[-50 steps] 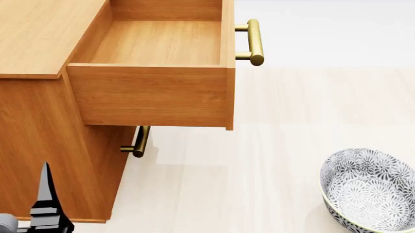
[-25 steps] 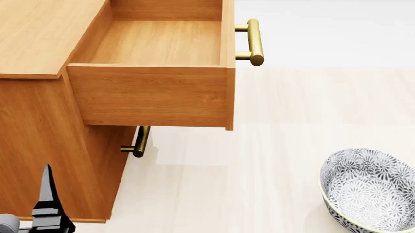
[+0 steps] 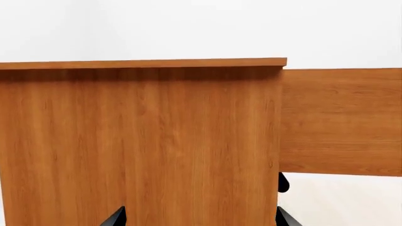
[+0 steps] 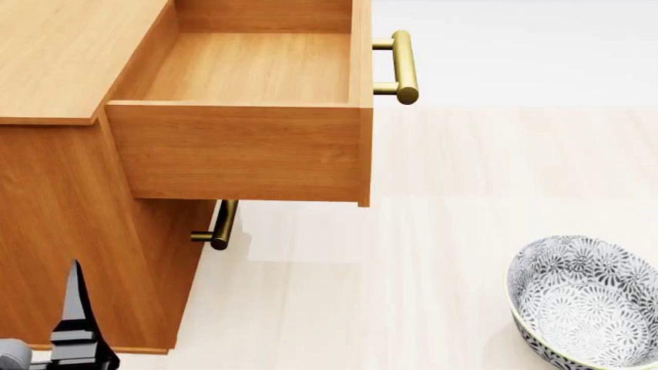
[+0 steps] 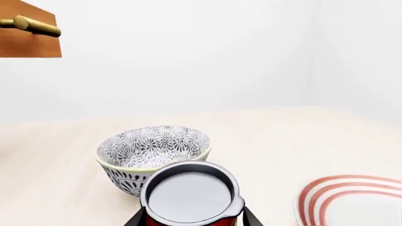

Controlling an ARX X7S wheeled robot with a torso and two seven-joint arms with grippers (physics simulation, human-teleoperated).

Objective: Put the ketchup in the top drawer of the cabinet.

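At the upper left of the head view, the top drawer [image 4: 242,92] stands pulled out of the cabinet [image 4: 62,193], interior bare wood, brass handle [image 4: 403,65] on its front. Lower drawer handle [image 4: 220,225] shows just under it. Patterned bowl [image 4: 584,301] sits on the pale desk [image 4: 411,270], well apart from the cabinet. Left gripper [image 3: 197,219] faces the cabinet's side panel, jaws spread wide, nothing between them. Right wrist view: the ketchup [image 5: 188,195] sits between the right gripper [image 5: 191,217] jaws, silver lid up, jaws clenched on its sides; bowl just behind it, red-ringed plate [image 5: 351,202] near. Ketchup not visible from the head camera.
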